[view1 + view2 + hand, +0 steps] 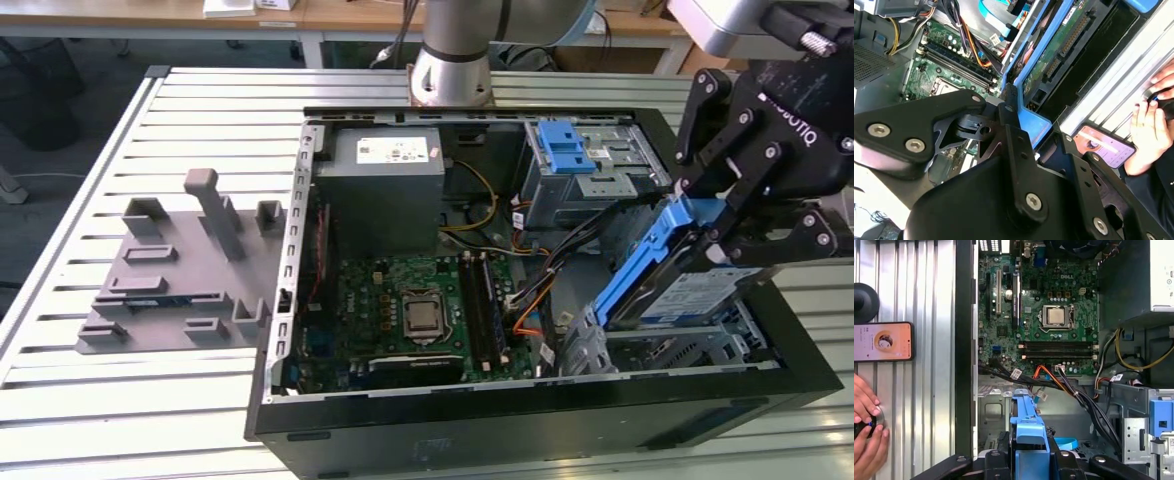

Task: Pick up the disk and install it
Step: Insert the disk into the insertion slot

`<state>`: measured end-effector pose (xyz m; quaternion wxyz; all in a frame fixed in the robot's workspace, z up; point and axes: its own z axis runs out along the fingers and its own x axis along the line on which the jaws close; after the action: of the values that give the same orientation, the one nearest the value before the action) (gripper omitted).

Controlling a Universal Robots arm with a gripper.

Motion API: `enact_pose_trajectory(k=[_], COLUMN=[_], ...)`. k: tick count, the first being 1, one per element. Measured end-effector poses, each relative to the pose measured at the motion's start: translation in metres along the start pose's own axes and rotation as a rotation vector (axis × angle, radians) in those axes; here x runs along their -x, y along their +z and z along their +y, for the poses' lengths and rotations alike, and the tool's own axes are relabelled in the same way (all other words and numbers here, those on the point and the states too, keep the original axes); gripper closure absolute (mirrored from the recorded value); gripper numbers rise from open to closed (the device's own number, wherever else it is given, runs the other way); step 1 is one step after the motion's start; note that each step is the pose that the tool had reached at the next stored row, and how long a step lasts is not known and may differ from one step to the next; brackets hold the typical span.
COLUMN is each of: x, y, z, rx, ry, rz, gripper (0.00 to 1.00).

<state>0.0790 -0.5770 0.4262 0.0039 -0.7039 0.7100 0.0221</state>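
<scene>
Found gripper (750,238) at the exterior view's right, above the open case (534,425). Logged it clamped on the disk (674,290), gripping the bright blue carrier.

Confirmed the grip in the first wrist view: gripper (1031,465) with the disk (1029,427) between two black fingers (996,462), one on each side of the blue frame. Saw the same in the second wrist view: gripper (1034,130) on the carrier, with the disk (1054,55) showing its green circuit underside.

Noted disk tilted steeply, not lying flat. Placed its lower end inside the case, over the metal bay (667,352) in the corner at the exterior view's right, and its upper end raised at the fingers. Made out the white-and-blue label on the upturned face.

Recorded inside the case: green board (414,310) with processor in its socket, grey power supply (387,185) beyond it, a drive cage (587,165) with a blue part on top, and cables (534,270) running between board and cage.

Noted case resting on a slatted table (134,410), with a grey fixture (174,270) at the exterior view's left, right beside the case.

Spotted a person's hands (869,440) on the table beside the case, near a phone (883,341).
</scene>
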Motion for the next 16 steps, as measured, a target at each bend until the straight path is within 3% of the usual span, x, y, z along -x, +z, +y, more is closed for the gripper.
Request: enact_pose_trajectory(k=[16], x=[-0.0006], y=[0.0164], z=[-0.0004], rx=[0.0000], ry=[0.000], rz=[-0.0001], gripper=[0.64])
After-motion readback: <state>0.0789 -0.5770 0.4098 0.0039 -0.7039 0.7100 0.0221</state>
